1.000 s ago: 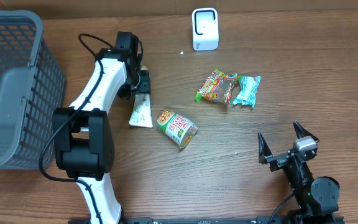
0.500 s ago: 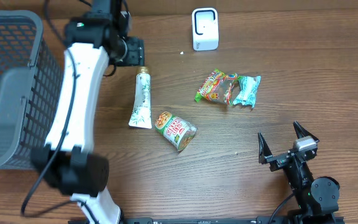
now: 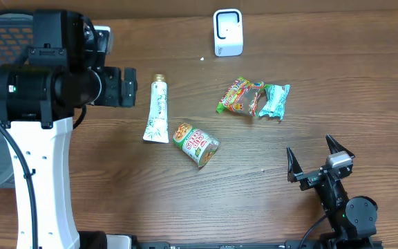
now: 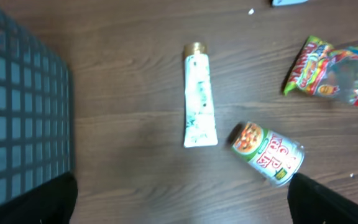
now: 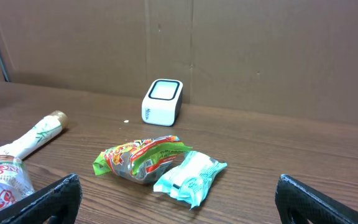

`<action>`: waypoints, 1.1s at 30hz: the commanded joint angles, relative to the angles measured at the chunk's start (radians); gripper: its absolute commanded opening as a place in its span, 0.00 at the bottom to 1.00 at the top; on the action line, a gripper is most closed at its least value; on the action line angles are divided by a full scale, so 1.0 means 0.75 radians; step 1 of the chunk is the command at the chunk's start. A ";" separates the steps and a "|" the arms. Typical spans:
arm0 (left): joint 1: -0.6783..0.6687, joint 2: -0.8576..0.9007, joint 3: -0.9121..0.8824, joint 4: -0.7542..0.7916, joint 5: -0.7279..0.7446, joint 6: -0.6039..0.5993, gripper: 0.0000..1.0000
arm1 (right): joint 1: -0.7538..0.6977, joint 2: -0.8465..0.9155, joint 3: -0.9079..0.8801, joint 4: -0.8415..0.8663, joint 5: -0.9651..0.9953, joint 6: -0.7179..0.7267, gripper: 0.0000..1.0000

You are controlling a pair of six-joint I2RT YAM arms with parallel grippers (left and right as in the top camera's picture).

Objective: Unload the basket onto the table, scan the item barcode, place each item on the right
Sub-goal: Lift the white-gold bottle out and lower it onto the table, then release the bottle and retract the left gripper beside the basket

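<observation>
A white tube [image 3: 156, 111] with a gold cap lies flat on the table, free of both grippers, and shows again in the left wrist view [image 4: 199, 106]. A printed noodle cup [image 3: 197, 143] lies on its side right of it. The white barcode scanner [image 3: 228, 32] stands at the back edge. My left gripper [image 3: 121, 86] hangs high over the table, left of the tube, open and empty [image 4: 180, 205]. My right gripper [image 3: 313, 155] is held above the table at the front right, open and empty [image 5: 179, 205], facing the scanner [image 5: 162, 101].
A green-and-red snack bag [image 3: 240, 95] and a teal packet [image 3: 275, 101] lie touching each other right of centre. A grey mesh basket [image 4: 17, 112] stands at the far left, largely hidden overhead by my left arm.
My left gripper has let go of the tube, opened wide, and risen up and to the left. The tube stays flat on the table. The right arm has not moved.
</observation>
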 commanded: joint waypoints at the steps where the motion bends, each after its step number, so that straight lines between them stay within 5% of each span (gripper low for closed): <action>1: 0.003 -0.006 0.006 -0.007 -0.007 0.005 1.00 | 0.005 -0.010 -0.014 0.008 0.010 0.004 1.00; 23: 0.010 -0.002 0.006 0.009 -0.097 -0.006 1.00 | 0.005 -0.010 -0.014 0.008 0.010 0.004 1.00; 27: 0.172 0.002 0.006 0.009 -0.143 -0.121 1.00 | 0.005 -0.010 -0.014 0.008 0.010 0.004 1.00; 33: 0.548 0.023 0.006 0.041 0.035 0.009 1.00 | 0.005 -0.010 -0.014 0.008 0.010 0.004 1.00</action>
